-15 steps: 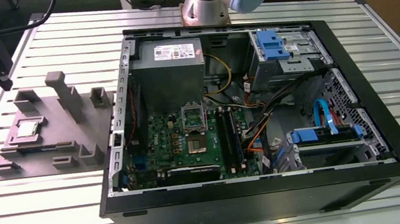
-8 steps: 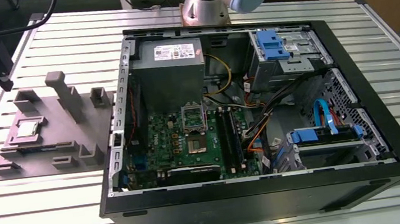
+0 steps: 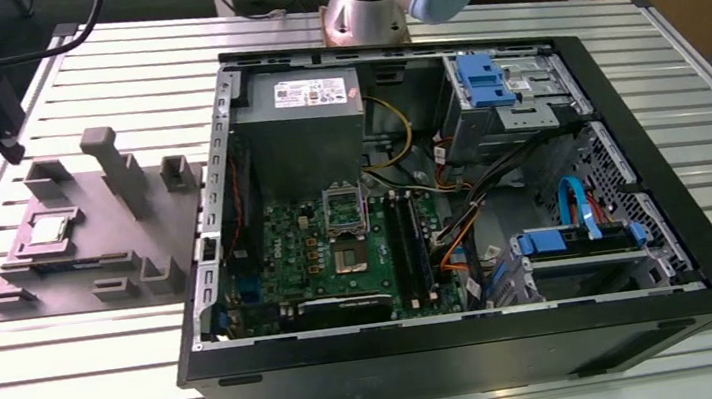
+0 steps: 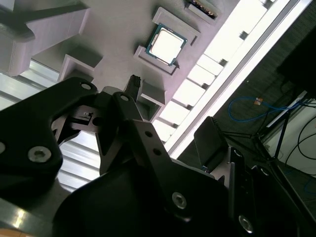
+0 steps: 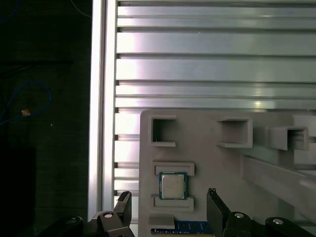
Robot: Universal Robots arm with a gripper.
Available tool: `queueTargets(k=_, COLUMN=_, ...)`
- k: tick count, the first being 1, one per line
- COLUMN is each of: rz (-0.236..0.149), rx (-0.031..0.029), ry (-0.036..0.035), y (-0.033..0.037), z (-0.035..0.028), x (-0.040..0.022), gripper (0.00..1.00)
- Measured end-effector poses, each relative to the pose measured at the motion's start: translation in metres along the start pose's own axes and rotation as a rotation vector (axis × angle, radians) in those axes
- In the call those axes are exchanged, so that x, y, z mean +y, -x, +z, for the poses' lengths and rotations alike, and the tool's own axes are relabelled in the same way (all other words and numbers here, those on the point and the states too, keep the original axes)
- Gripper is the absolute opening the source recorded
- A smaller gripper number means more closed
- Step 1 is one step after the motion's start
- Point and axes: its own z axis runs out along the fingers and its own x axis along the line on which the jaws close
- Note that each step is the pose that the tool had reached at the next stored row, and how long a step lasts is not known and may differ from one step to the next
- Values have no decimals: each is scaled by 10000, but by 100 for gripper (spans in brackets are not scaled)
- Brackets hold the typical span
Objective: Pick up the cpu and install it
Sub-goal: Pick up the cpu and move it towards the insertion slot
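Gripper point(image 5: 168, 193) spread wide, holds nothing, hangs over grey stepped block point(image 5: 207, 163). Cpu point(image 5: 172, 185) lies flat in shallow pocket of block, apart from both fingers. Block rests on slatted metal table point(image 5: 197, 69). Farther, toward exterior view's right, computer case point(image 3: 480, 346) lies with side uncovered.

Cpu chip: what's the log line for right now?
small flat silvery-grey square cpu: in grey stepped plastic block, ungripped | gripper: open, not touching cpu

Silvery cpu point(image 5: 172, 185), grey holder point(image 5: 212, 168), black case point(image 3: 453, 344)
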Motion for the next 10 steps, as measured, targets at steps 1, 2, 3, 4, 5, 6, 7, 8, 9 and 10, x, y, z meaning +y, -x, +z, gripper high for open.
queueTargets(k=1, rz=0, rx=0, ry=0, y=0, z=12, x=-1, gripper=71)
queueTargets(k=2, rz=0, rx=0, ry=0, y=0, z=12, x=0, gripper=71)
queueTargets(k=3, rz=0, rx=0, ry=0, y=0, z=12, x=-1, gripper=71)
queueTargets(k=4, rz=0, rx=0, ry=0, y=0, z=12, x=0, gripper=71)
queueTargets(k=5, rz=0, rx=0, ry=0, y=0, z=12, x=0, gripper=71)
queueTargets(k=6, rz=0, rx=0, ry=0, y=0, z=13, x=-1, gripper=71)
queueTargets(k=7, rz=0, rx=0, ry=0, y=0, z=12, x=-1, gripper=71)
queueTargets(k=8, rz=1, rx=-1, ry=1, y=1, z=13, x=0, gripper=71)
queueTargets(k=9, rz=0, rx=-4, ry=2, y=3, z=15, x=0, gripper=71)
queueTargets(k=10, rz=0, rx=-2, ry=1, y=7, z=14, x=0, gripper=71)
